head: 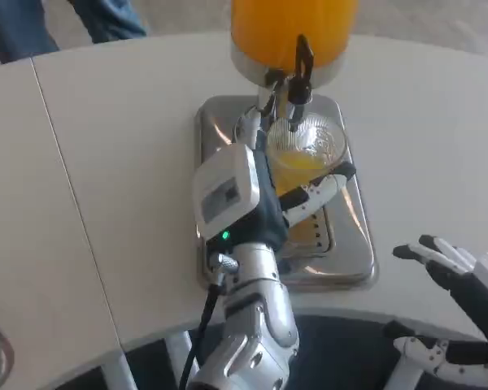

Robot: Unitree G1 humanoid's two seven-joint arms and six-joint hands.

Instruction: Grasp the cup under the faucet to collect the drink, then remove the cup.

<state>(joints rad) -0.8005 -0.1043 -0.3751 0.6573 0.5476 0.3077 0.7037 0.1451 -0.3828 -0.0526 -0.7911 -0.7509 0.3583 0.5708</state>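
The dispenser (293,28) holds bright orange drink above a silver base, with a black faucet (301,69). The clear cup (307,150) shows yellow-orange liquid over a shiny steel tray (350,260). The desk (106,162) is white.

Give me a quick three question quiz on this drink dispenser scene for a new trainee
1. True or false: the left robot hand holds the cup under the faucet.
2. What colour is the drink in the cup?
A. orange
B. green
C. clear
3. Fill in: the right robot hand is ____ and holds nothing, near the table edge.

Key: 1 true; 2 A; 3 open.
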